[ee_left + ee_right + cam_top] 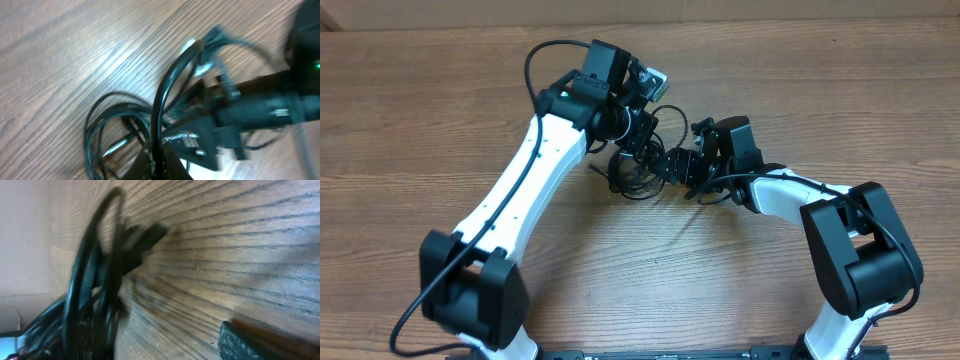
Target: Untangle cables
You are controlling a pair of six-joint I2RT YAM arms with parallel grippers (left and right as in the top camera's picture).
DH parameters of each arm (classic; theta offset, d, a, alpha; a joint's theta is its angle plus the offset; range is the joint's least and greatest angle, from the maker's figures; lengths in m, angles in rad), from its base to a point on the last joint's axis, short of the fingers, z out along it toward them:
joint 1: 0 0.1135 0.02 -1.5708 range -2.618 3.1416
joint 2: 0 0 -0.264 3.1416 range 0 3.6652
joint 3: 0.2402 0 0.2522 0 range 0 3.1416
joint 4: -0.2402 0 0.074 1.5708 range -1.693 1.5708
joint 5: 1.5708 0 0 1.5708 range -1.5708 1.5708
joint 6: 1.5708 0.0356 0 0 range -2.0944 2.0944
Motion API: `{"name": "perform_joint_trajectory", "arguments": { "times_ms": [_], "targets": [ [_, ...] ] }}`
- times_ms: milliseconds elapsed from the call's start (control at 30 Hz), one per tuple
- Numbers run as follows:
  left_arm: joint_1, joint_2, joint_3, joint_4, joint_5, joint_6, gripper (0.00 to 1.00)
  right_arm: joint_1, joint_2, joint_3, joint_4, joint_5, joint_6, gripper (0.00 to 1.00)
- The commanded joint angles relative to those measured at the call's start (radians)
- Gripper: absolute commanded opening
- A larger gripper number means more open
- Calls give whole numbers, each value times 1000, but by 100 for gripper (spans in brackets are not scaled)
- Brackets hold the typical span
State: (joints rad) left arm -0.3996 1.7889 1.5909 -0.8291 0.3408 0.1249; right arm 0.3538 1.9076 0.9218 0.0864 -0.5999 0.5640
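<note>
The cables (634, 180) are a bunch of thin black cords in loose loops on the wooden table, between the two arms. My left gripper (641, 145) is raised above the bunch. In the left wrist view it (157, 158) is shut on one black cord that runs up between its fingers, and the other loops (100, 127) lie to the left. My right gripper (672, 165) sits just right of the bunch and is open. In the right wrist view, cable loops (92, 290) with a plug (150, 234) fill the left. Only one finger (242, 345) shows, over bare wood.
The wooden table (440, 100) stretches all round the bunch. The black body of the right gripper (250, 107) crowds close beside the left fingers. A pale surface (620, 10) borders the table's far edge.
</note>
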Motion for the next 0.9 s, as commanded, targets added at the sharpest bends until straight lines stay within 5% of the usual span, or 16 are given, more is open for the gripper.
{"name": "perform_joint_trajectory", "arguments": {
  "times_ms": [0,400,867],
  "targets": [
    [0,-95,31,11,89,-17,4,5,13,-12,2,100,28,76],
    [21,-311,31,26,-99,-45,4,4,13,-12,-24,196,91,75],
    [21,-268,28,-80,-314,-149,4,4,13,-12,-22,196,91,76]
  ]
}}
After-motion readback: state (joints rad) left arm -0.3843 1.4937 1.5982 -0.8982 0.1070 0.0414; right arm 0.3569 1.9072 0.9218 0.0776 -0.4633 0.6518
